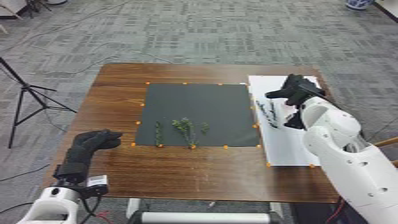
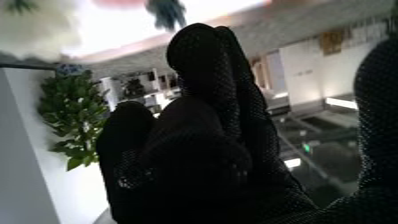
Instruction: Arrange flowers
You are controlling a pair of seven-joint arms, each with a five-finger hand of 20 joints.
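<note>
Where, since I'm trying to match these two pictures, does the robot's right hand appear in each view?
Head view: the right hand is on the right, above the far part of the white sheet.
Right wrist view: the hand is close up, across the middle of the picture.
Shared landmark: probably that white sheet, a bright area beyond the hand in the wrist view.

The right hand [image 1: 291,90] partly hides the white board [image 1: 289,155] in the head view.

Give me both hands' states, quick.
Left hand: nearly closed, fingers together, holding nothing.
Right hand: fingers curled, thumb apart from the fingers, nothing visible in it.
</note>
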